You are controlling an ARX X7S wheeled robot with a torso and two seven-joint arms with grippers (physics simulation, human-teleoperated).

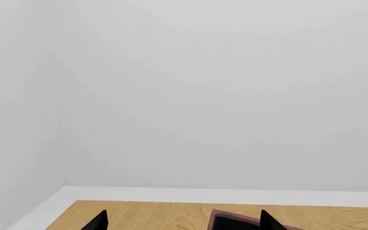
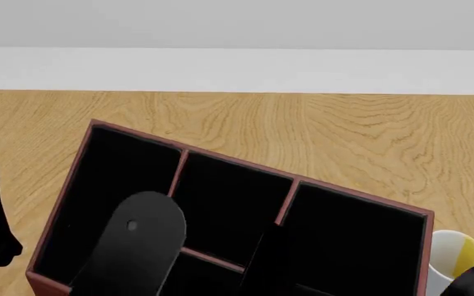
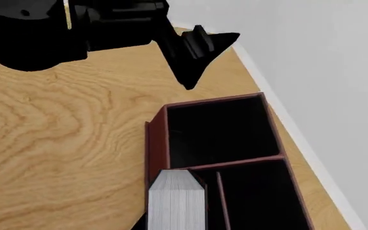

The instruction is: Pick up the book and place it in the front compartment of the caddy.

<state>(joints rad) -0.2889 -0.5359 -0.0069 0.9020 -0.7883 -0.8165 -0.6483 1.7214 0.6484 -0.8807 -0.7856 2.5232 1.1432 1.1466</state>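
Pale grey wall behind; wooden tabletop (image 2: 344, 129) with a white strip along its far edge. One caddy (image 2: 97, 132), red-brown rim, black inside; three rear compartments counted in the head view. One book (image 3: 176, 199), white page edges showing, at the right gripper, over the caddy's near edge; grip itself out of frame, cannot tell. Left gripper (image 1: 184, 221): fingers apart, empty, beyond the caddy's left wall over bare wood. One white-and-yellow mug (image 2: 451, 253) right of the caddy.

An office-like desk scene is suggested: a desk caddy (image 2: 245, 203) is placed on a wooden table (image 2: 320, 129), a mug (image 2: 455, 253) just beside the caddy, plain white walls behind.
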